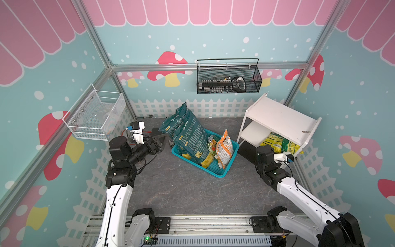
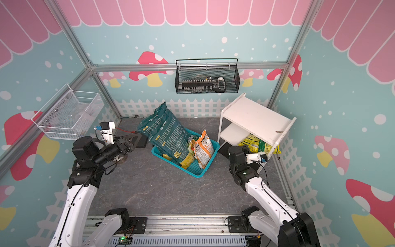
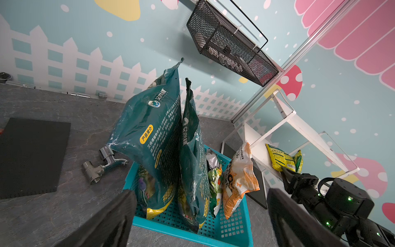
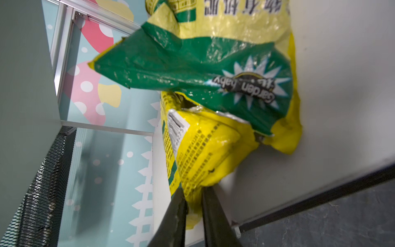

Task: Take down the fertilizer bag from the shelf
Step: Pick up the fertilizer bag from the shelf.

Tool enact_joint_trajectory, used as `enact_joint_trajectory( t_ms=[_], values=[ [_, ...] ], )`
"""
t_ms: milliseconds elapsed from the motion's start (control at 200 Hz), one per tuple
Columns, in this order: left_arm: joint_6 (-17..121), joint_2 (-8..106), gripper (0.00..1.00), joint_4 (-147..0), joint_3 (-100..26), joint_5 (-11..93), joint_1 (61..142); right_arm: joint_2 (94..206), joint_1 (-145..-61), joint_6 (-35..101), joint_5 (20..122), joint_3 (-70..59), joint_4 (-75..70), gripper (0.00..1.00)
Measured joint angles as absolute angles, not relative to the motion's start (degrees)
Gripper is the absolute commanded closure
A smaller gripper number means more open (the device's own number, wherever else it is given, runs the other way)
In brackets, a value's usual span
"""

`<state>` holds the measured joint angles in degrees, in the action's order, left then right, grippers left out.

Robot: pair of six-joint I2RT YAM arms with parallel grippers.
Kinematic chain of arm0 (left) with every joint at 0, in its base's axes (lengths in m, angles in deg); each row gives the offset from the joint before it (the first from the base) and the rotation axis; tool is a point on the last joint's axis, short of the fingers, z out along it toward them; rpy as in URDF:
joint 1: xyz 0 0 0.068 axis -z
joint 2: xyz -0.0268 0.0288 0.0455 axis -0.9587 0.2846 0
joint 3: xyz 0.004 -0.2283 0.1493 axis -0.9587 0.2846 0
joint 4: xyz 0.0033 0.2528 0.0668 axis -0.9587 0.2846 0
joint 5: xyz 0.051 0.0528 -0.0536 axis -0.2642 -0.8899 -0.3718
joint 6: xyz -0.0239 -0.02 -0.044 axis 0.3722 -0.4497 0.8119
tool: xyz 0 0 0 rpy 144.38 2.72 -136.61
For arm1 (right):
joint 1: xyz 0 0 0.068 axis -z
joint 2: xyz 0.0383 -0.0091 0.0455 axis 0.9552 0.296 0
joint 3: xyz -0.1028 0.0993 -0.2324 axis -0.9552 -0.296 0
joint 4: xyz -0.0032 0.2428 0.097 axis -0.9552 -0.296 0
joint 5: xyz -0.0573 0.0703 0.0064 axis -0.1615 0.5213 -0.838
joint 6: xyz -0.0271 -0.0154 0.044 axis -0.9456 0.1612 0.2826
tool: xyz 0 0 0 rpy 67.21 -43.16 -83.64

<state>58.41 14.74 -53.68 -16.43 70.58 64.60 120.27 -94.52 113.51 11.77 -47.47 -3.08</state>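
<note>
The yellow and green fertilizer bag (image 4: 213, 139) lies on the lower board of the white shelf (image 1: 280, 117) at the right rear, seen in both top views (image 2: 256, 144). My right gripper (image 4: 193, 190) reaches in under the shelf's top board. It is shut on the bag's near yellow corner, which is pinched between the two black fingers. Part of the bag is hidden under the top board in a top view (image 1: 277, 143). My left gripper (image 3: 201, 198) hangs open at the left, facing the teal basket, with nothing between its fingers.
A teal basket (image 1: 222, 171) mid-table holds two tall dark green bags (image 1: 190, 132) and an orange bag (image 1: 224, 149). A metal tap fitting (image 3: 100, 164) and a black mat (image 3: 32, 156) lie left of it. A black wire basket (image 1: 228, 79) and a white mesh basket (image 1: 96, 117) hang on the walls.
</note>
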Motion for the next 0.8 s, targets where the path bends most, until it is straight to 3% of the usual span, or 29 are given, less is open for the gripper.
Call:
enact_joint_trajectory(
  t_ms=[450, 801],
  values=[
    [58.4, 14.7, 0.01, -53.7, -16.4, 70.6, 64.6, 116.9, -94.1, 107.7, 18.1, -47.4, -2.8, 1.00],
    [58.4, 14.7, 0.00, -53.7, -16.4, 70.6, 64.6, 104.4, -93.8, 95.2, 29.3, -47.3, -1.5, 1.00]
  ],
)
